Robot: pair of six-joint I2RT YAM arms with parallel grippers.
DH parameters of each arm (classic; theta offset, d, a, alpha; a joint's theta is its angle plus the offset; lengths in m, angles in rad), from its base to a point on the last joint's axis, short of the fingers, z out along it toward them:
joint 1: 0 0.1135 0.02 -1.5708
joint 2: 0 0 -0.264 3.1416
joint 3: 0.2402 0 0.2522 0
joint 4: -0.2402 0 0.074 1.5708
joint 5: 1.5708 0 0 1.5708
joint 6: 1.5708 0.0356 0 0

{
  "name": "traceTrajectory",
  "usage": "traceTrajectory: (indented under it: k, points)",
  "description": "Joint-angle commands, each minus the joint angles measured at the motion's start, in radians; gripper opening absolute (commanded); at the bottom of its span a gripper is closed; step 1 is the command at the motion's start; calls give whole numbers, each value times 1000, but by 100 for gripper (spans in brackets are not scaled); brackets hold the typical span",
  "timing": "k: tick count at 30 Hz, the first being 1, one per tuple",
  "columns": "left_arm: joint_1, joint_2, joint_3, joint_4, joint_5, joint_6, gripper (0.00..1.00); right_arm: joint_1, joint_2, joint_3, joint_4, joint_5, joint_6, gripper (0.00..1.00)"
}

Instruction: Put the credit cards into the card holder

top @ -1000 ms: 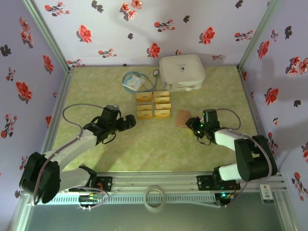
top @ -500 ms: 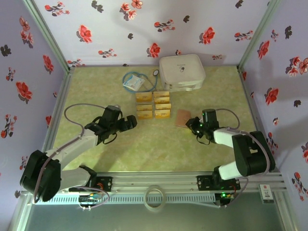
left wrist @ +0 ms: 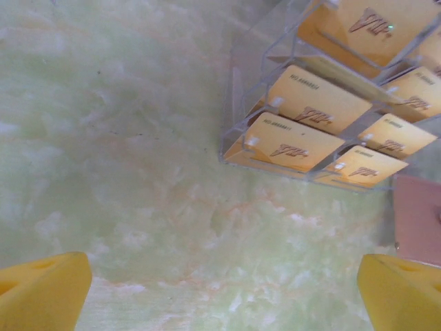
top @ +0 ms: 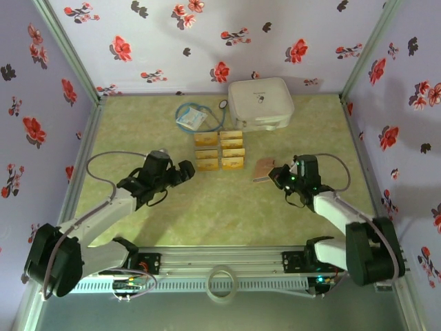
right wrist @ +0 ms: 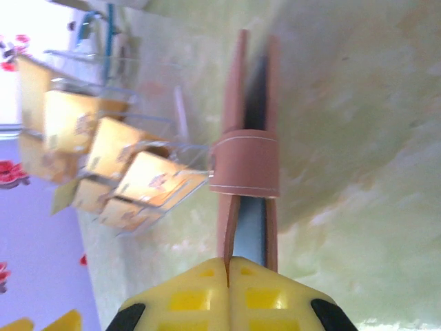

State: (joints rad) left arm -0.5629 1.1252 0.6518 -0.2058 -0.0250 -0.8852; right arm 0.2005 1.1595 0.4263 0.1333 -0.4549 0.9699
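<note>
Right gripper pinches card holder; green marbled table, floral walls.

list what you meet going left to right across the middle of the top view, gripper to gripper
left gripper, open → cards in their clear rack → card holder → right gripper, shut on the card holder's edge

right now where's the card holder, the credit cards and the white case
card holder [top: 262, 167], top external view, its reddish-brown upper face
credit cards [top: 232, 152], top external view, a right-column card
white case [top: 260, 102], top external view, middle of its lid
</note>
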Motion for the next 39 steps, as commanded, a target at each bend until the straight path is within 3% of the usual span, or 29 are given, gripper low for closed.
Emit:
traceTrajectory:
  k: [1, 5, 9, 15, 19, 28, 39]
  points:
    - [-7, -54, 11, -6, 16, 2, 100, 3, -103, 6, -119, -64, -22, 0]
    - [-5, -74, 16, 42, 91, 24, 100, 57, -189, 30, -142, -107, -9, 0]
    - [0, -56, 22, 114, 187, -3, 100, 179, -202, 78, -92, -90, 30, 0]
    - [19, -14, 36, 227, 286, -76, 100, 367, -108, 211, 22, -40, 49, 0]
    - [41, 7, 43, 312, 330, -132, 100, 433, -6, 268, 153, -41, 98, 0]
    - [98, 1, -28, 536, 349, -274, 96, 520, 149, 343, 344, -35, 176, 0]
    - [130, 30, -91, 699, 361, -367, 85, 562, 192, 350, 453, -21, 234, 0]
